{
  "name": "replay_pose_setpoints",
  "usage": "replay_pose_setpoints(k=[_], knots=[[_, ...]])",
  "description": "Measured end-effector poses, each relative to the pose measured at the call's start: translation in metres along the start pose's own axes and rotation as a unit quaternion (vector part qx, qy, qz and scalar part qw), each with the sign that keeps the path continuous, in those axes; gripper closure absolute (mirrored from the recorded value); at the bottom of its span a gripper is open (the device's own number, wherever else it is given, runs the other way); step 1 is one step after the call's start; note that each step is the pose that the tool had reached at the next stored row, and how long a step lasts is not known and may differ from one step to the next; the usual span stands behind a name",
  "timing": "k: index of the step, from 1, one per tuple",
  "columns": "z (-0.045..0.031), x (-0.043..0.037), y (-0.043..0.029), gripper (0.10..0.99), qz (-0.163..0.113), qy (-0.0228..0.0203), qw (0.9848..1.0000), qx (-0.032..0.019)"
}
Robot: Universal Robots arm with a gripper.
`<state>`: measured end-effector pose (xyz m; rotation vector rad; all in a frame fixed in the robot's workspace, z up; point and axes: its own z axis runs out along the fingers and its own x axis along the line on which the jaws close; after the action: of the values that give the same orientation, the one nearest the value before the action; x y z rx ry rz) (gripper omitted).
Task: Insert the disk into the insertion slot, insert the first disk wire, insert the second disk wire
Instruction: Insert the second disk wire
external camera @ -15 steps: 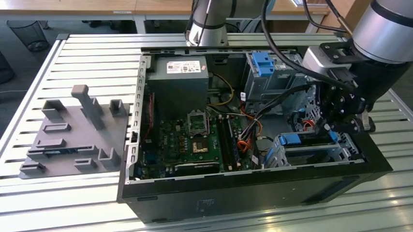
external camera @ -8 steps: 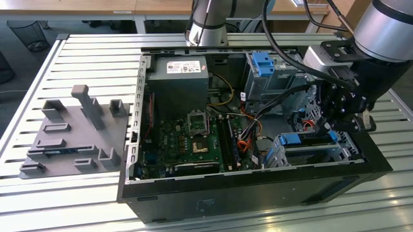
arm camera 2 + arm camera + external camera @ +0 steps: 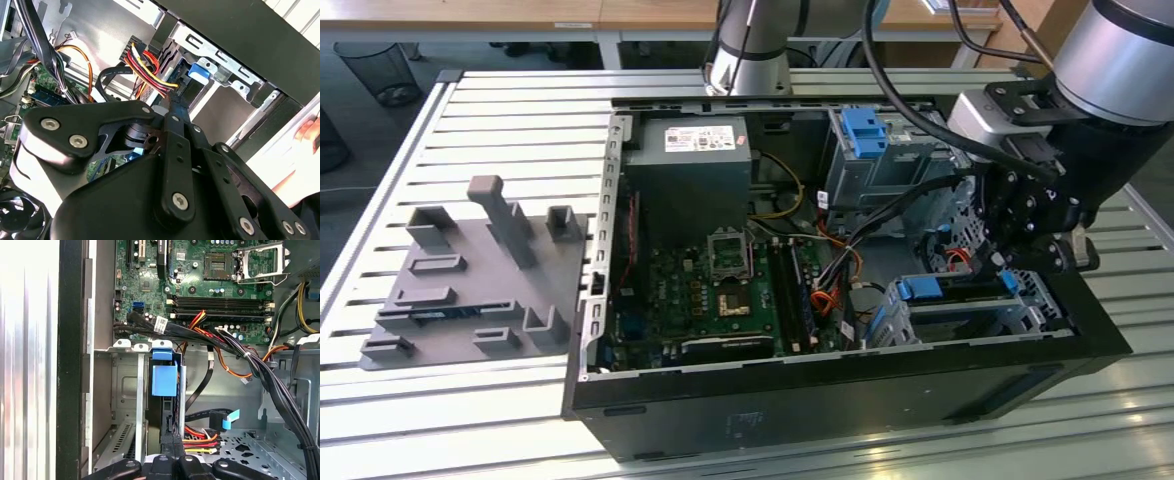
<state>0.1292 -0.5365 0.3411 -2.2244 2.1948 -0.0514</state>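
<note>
The disk sits inside the insertion slot [image 3: 1034, 305], a low silver cage at the case's front corner on the exterior view's right. Its blue carrier [image 3: 923, 289] shows at the cage mouth. In the first wrist view the carrier's blue tab [image 3: 164, 379] stands between the slot's rails [image 3: 140, 390], with the disk's dark edge [image 3: 167, 415] behind it. My gripper [image 3: 1034, 255] reaches down into the case by the cage. Its fingers [image 3: 174, 125] are shut on a black connector [image 3: 178, 94] with red, yellow and black wires [image 3: 145, 62], held against the disk's end beside the blue carrier [image 3: 199, 70].
A taller grey cage with a blue tab [image 3: 866, 130] stands at the back of the case. Black cable bundles [image 3: 265, 370] cross above the motherboard [image 3: 720, 290]. A black cable with a light-blue tab [image 3: 227, 420] lies near the fingers [image 3: 172, 460]. A grey fixture [image 3: 467, 270] sits outside the case.
</note>
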Motion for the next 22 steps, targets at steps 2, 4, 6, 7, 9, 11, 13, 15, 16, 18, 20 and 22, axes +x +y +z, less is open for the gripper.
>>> replay_pose_setpoints(k=[2,4,6,7,9,11,13,15,16,18,20,22], knots=[[-0.0001,0.0000,0.0000,0.980,0.000,-0.0001,1.0000,0.0000],[-0.0002,0.0000,0.0003,0.980,0.000,0.0000,1.0000,0.0000],[-0.0002,0.0000,0.0016,0.980,0.000,0.0001,1.0000,0.0000],[-0.0002,0.0000,0.0020,0.980,0.000,0.0000,1.0000,0.0000],[-0.0002,0.0000,0.0028,0.980,0.000,0.0000,1.0000,0.0001],[-0.0003,-0.0001,0.0041,0.980,0.000,0.0000,1.0000,0.0001],[-0.0004,-0.0001,0.0081,0.980,0.000,-0.0001,1.0000,0.0000],[-0.0003,-0.0001,0.0093,0.980,0.000,-0.0003,1.0000,0.0001],[-0.0004,-0.0005,0.0096,0.980,0.000,-0.0003,1.0000,0.0001],[-0.0004,-0.0012,0.0104,0.980,0.000,-0.0004,1.0000,0.0001],[-0.0006,-0.0015,0.0112,0.980,0.000,-0.0008,1.0000,0.0001],[-0.0021,-0.0019,0.0113,0.980,0.000,-0.0013,1.0000,0.0001]])
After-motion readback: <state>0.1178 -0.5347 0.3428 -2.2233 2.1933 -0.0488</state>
